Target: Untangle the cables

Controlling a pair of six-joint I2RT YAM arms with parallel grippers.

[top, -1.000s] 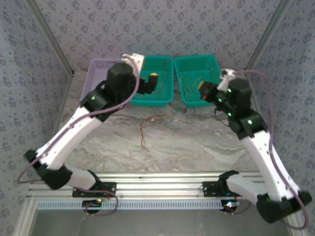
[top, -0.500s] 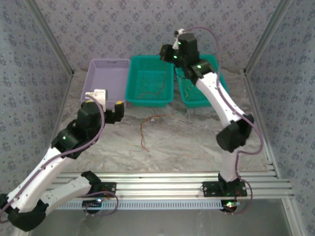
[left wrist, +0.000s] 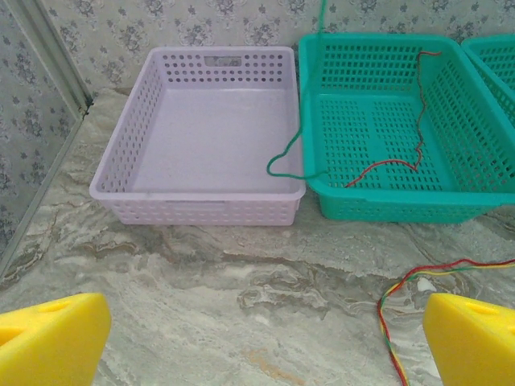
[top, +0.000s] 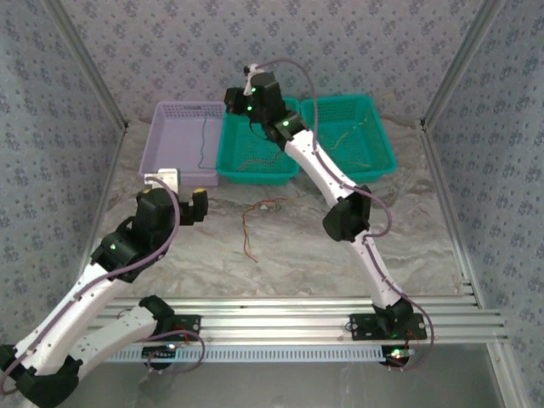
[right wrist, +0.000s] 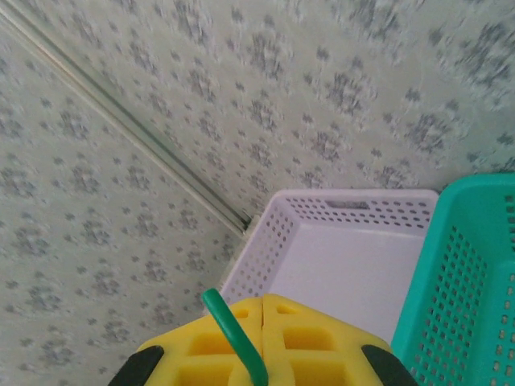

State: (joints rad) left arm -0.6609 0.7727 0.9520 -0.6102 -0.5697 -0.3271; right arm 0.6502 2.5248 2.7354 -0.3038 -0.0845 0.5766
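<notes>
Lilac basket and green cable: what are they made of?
The lilac basket looks like moulded plastic. It is smooth with a slight sheen, and its walls have even rows of holes. The green cable is probably a wire with a plastic coat. It is thin and smooth, and it bends in a soft loop.

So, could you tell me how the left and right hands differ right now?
The left hand is open and empty; the right hand is shut on the green cable. The left hand is high over the table, before the lavender basket; the right hand is high above where that basket meets the teal basket. Both have yellow fingers.
</notes>
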